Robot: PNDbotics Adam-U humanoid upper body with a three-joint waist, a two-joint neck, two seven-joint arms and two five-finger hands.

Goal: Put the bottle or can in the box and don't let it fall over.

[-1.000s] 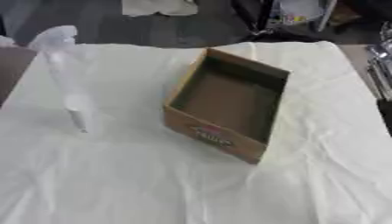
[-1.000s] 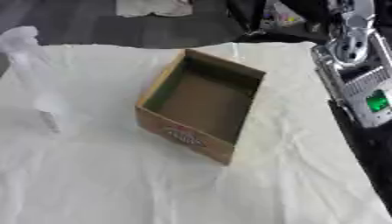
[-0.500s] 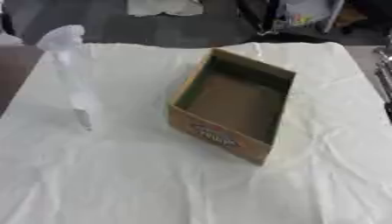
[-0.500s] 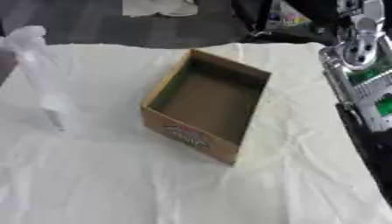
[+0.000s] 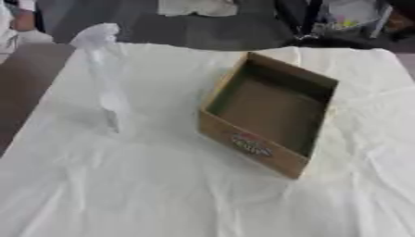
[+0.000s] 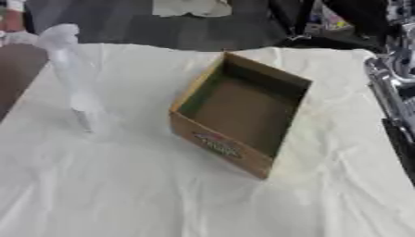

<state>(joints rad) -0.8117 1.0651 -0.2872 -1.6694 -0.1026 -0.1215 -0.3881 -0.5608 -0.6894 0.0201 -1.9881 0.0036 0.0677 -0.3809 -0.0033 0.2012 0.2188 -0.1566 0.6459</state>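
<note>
Bottle (image 5: 107,78) stood upright on the white-draped bench (image 5: 162,185), left of the open cardboard box (image 5: 272,115); only the right-eye view caught the silver robot arm (image 6: 389,88); neither robot hand visible.

**Bottle left, box centre**

A cloth (image 5: 162,194) covers the table. On it the bottle (image 5: 107,78) stands upright toward the left side, well apart from the box (image 5: 272,115). The box sits right of centre, turned askew, one corner toward the near edge, its open top up and nothing inside. At the right edge of the right eye view, part of the robot's arm (image 6: 389,88) reaches along beside the table, right of the box.
</note>
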